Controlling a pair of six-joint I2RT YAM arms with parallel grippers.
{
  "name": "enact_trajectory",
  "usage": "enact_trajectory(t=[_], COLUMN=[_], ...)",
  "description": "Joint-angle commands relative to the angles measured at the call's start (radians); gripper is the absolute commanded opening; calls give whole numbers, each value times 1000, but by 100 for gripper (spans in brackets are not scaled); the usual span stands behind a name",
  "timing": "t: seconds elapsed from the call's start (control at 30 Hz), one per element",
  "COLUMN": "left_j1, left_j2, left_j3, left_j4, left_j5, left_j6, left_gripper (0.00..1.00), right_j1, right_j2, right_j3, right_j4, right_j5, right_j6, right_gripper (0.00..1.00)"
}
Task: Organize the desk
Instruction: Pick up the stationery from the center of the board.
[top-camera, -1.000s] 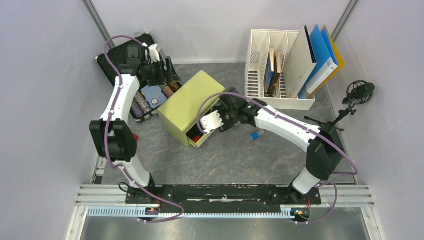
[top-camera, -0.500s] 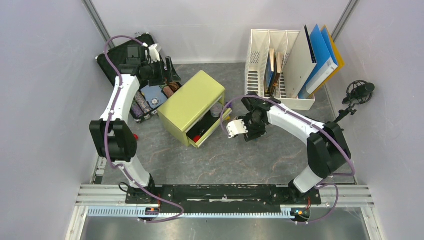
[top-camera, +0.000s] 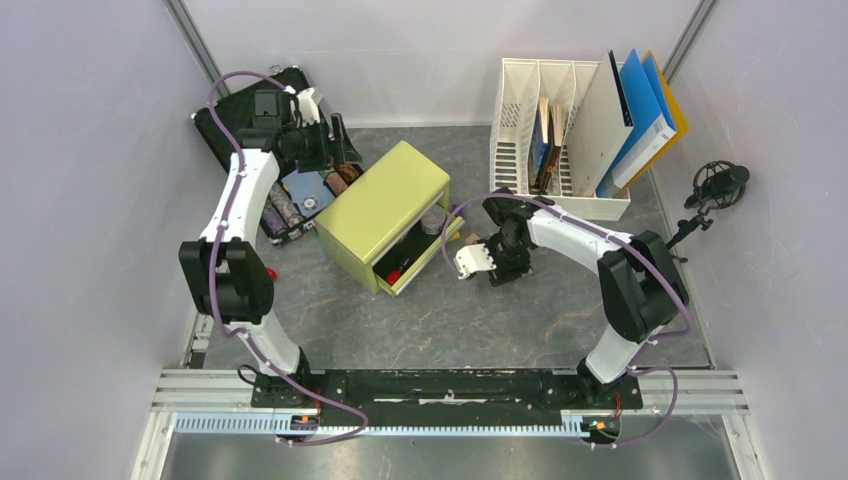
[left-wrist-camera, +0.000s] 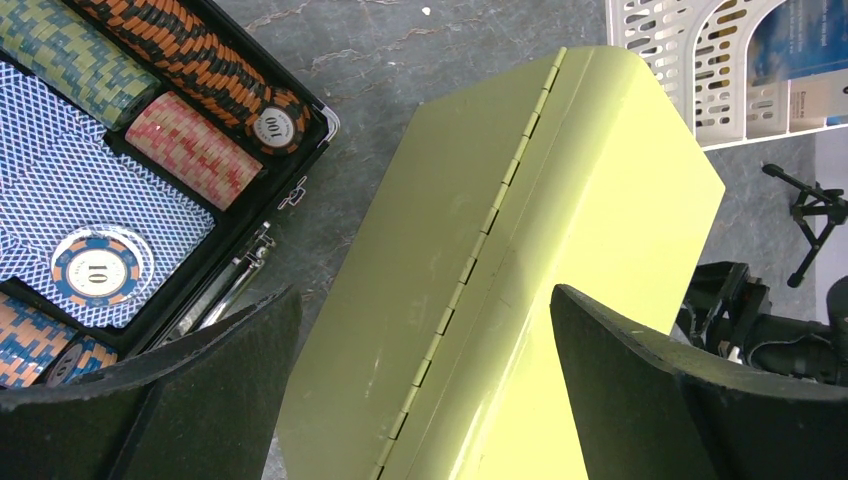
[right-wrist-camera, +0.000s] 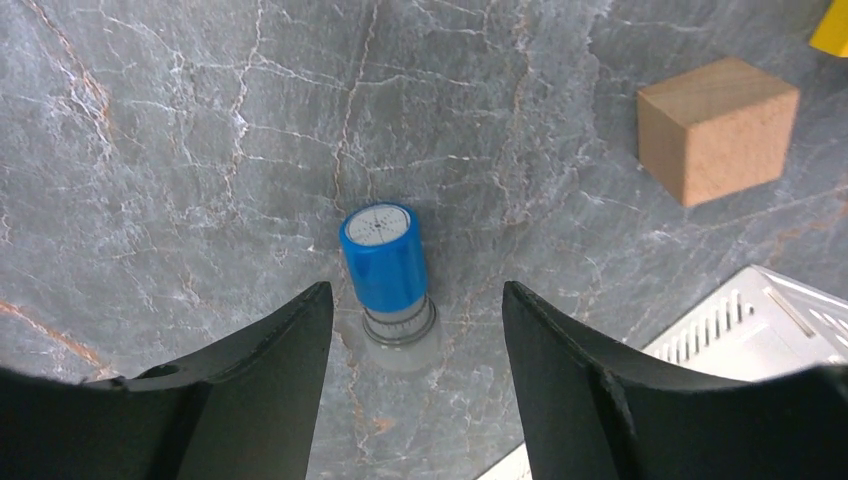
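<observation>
We look down on the desk (top-camera: 450, 320), a dark grey marbled surface that fills the floor of the scene. A yellow-green drawer cabinet (top-camera: 385, 205) sits angled near its middle. The cabinet's front is open toward the near right, and a red item (top-camera: 395, 272) that we cannot identify lies inside.

To the far left of the cabinet lies an open black poker case (left-wrist-camera: 300, 150). It holds rows of orange-and-black chips (left-wrist-camera: 190, 55), pink chips (left-wrist-camera: 190, 150) and blue-backed playing cards (left-wrist-camera: 60, 200), with a blue chip (left-wrist-camera: 100, 272) marked 10 resting on the cards. The left gripper (left-wrist-camera: 425, 292) hovers over the cabinet's hinged back edge beside this case, with its fingers spread wide and holding nothing.

To the far right of the cabinet stands a white slotted file organizer (top-camera: 515, 150). Books (top-camera: 545, 140) stand in its middle compartments, and blue and yellow folders (top-camera: 645, 105) stand in the right one.

Just right of the cabinet's open front, the right gripper (right-wrist-camera: 415, 290) is spread wide on either side of a blue-capped stamp (right-wrist-camera: 385, 260). The stamp lies on its side on the desk, apart from both fingers. A wooden block (right-wrist-camera: 715, 128) lies near it.
</observation>
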Motion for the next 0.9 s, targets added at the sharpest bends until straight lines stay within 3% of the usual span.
enact_trajectory(t=[0.0, 0.2, 0.37, 0.63, 0.87], left_j1=[6, 9, 9, 97, 161], left_j2=[-22, -27, -35, -38, -86], left_j3=[11, 34, 71, 153, 128], left_j4=[13, 7, -2, -35, -35], left_j5=[5, 7, 16, 39, 63], left_j6=[25, 29, 33, 32, 31], left_gripper=[100, 100, 100, 100, 100], right_j1=[-2, -3, -3, 29, 174], right_j2=[26, 63, 100, 80, 86], right_j3=[-25, 10, 118, 255, 394], right_j4=[24, 4, -83, -138, -102], right_j5=[-29, -48, -72, -123, -65], right_j6=[-10, 13, 40, 57, 61], right_gripper=[67, 49, 15, 13, 13])
